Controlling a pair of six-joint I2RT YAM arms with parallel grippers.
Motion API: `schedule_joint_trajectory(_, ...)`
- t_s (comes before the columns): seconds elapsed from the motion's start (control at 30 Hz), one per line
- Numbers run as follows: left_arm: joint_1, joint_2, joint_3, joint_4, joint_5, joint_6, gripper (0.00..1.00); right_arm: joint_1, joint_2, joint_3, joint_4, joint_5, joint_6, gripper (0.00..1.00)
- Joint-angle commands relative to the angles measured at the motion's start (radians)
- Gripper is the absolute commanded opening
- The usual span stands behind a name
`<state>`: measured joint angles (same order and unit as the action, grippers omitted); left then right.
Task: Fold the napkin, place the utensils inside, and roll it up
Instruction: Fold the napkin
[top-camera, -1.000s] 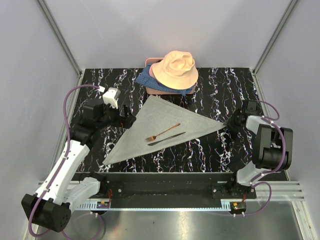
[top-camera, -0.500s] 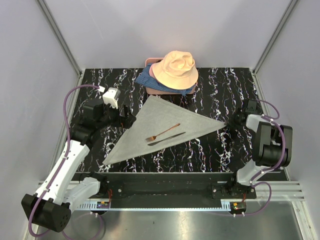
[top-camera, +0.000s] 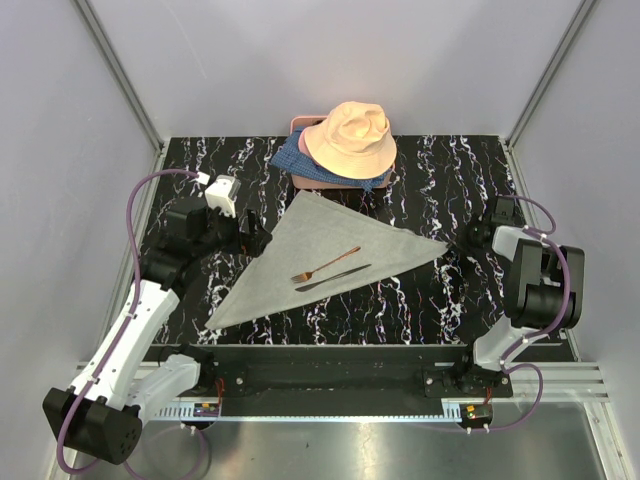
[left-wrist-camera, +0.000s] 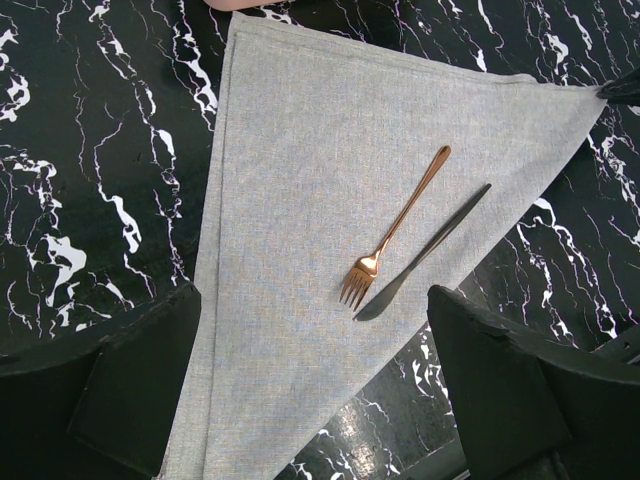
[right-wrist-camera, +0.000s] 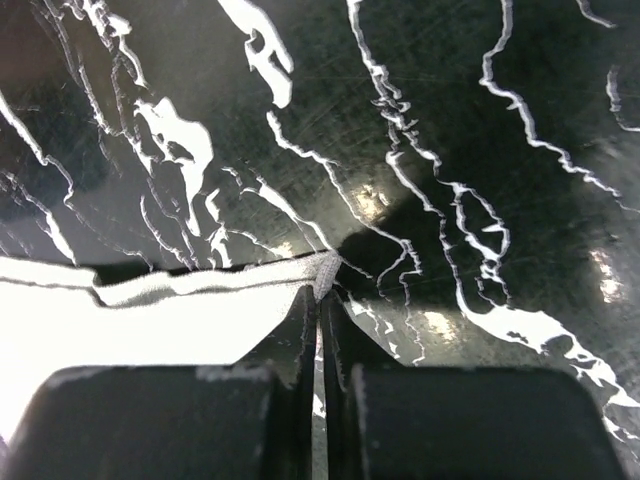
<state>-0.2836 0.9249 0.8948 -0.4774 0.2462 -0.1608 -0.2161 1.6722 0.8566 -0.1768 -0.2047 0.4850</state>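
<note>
The napkin (top-camera: 300, 270) lies folded into a triangle on the table (top-camera: 440, 310), with the fork (top-camera: 325, 265) and knife (top-camera: 333, 278) on it. The right claw (right-wrist-camera: 322, 300) is pinched shut on its right corner. The left claw (left-wrist-camera: 312, 300) hangs wide open. Rolling looks next: draw that corner over the cutlery.

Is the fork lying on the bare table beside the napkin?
No, the fork lies on top of the napkin, alongside the knife, well inside the cloth's edges.
</note>
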Motion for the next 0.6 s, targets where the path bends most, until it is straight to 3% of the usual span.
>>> schedule_joint_trajectory(0.0, -0.003, -0.004, 0.001, 0.028, -0.035, 0.006, 0.99, -0.005, -0.025, 0.032, 0.03, -0.114, -0.046, 0.0)
schedule_joint_trajectory(0.3, -0.003, 0.002, 0.003, 0.028, -0.024, 0.004, 0.99, 0.009, -0.15, -0.001, 0.118, -0.312, 0.02, 0.0)
schedule_joint_trajectory(0.57, -0.003, 0.005, 0.004, 0.023, -0.022, 0.003, 0.99, 0.266, -0.236, -0.04, 0.213, -0.295, 0.122, 0.0)
